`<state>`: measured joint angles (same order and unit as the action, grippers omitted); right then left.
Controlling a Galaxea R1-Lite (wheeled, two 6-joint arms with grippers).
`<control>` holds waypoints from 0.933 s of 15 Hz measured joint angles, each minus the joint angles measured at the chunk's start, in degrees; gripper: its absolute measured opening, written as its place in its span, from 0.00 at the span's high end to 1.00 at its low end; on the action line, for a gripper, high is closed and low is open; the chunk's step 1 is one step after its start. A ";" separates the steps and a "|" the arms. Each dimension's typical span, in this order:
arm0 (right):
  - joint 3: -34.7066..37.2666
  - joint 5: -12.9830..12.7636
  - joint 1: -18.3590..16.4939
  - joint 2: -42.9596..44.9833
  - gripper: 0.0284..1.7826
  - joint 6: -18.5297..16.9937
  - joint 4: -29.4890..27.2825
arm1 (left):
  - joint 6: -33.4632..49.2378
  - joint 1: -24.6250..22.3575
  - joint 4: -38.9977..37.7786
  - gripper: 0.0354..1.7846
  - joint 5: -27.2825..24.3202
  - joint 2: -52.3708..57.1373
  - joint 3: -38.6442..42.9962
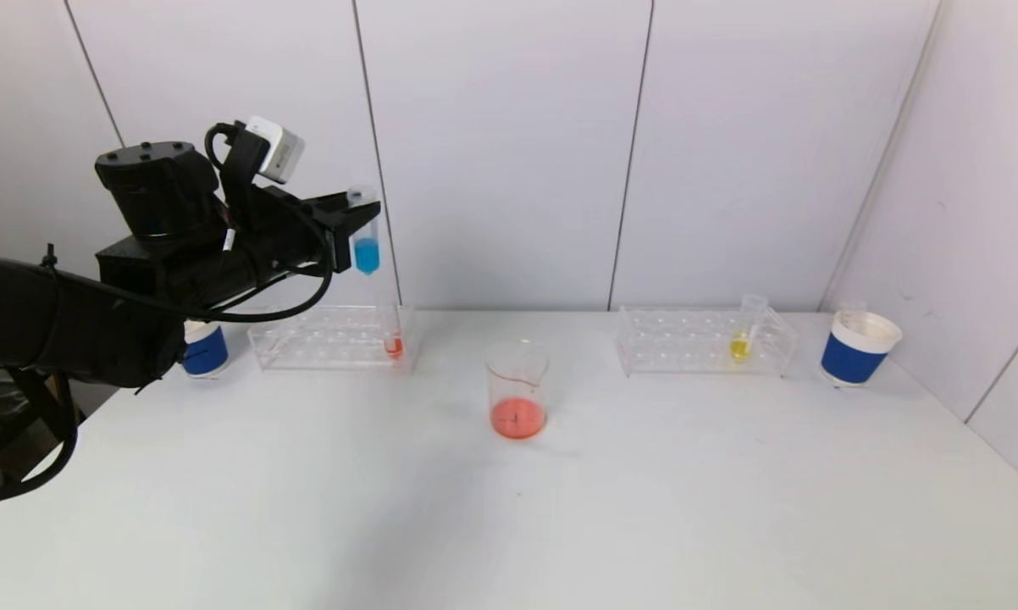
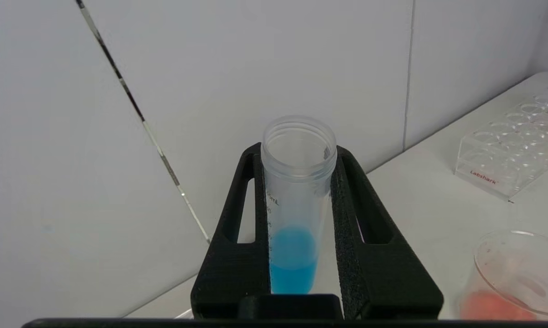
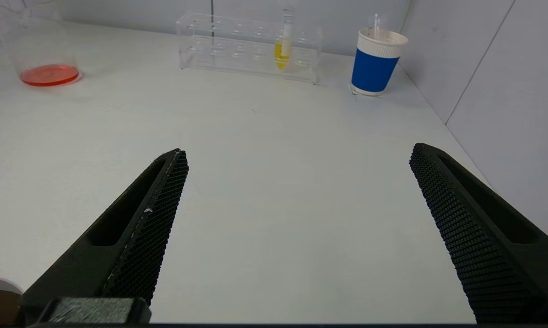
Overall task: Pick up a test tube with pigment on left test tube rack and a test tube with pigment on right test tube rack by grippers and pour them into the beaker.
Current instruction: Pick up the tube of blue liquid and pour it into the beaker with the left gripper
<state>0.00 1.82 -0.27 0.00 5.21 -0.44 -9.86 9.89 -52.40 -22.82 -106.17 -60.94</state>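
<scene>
The left tool [image 1: 358,222] is clenched on the blue tube [image 1: 365,233], held upright in the upper left of the head frame, well above the left rack [image 1: 333,337]; the wrist view shows both pads bearing on the tube wall above the liquid, mouth uncapped. The beaker [image 1: 517,390] stands at the centre of the bench [image 1: 509,508], holding a shallow orange pool, and lies to the right of and below the tube. The right tool [image 3: 297,155] is released, jaws wide, low over the bench, with the yellow tube [image 1: 740,343] seated in the right rack [image 1: 704,341]. Risks noted: the tube is smooth and tapered, so it may slip or rotate between the pads when tipped. The beaker mouth is wide, but pouring from too high or off-centre would spill blue on the bench. An orange tube [image 1: 393,339] stays in the left rack's right end, and a low transfer could knock it.
</scene>
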 joint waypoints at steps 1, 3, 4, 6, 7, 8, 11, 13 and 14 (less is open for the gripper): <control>0.00 0.00 0.00 0.00 0.01 0.00 0.00 | -0.06 0.59 -0.02 0.78 -0.24 -0.15 -0.06; 0.00 -0.02 0.00 0.00 0.01 0.00 0.00 | -0.46 1.49 -0.06 0.78 -0.38 -0.50 -0.09; 0.00 -0.02 0.00 0.00 0.01 0.02 0.00 | -1.07 1.85 -0.13 0.78 -0.49 -0.78 -0.30; 0.00 0.00 0.00 0.00 0.01 0.02 0.00 | -3.08 2.76 -0.16 0.78 -0.82 -1.38 -0.90; 0.00 -0.02 0.00 0.00 0.01 0.02 0.00 | -4.08 3.25 -0.13 0.78 -0.88 -1.61 -1.13; 0.00 -0.02 0.00 0.00 0.01 0.02 0.00 | -4.85 3.75 -0.16 0.78 -0.85 -1.88 -1.38; 0.00 -0.02 0.00 0.00 0.01 0.00 0.00 | -6.95 5.13 -0.13 0.78 -0.88 -2.65 -2.12; 0.00 0.00 0.00 0.00 0.01 0.02 0.00 | -8.30 5.71 -0.16 0.78 -0.88 -3.21 -2.36; 0.00 0.00 0.00 0.00 0.01 0.02 0.00 | -9.81 5.85 -0.17 0.78 -1.02 -3.54 -2.39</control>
<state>0.00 1.82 -0.27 0.00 5.23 -0.44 -19.68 15.74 -52.57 -23.84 -109.70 -63.33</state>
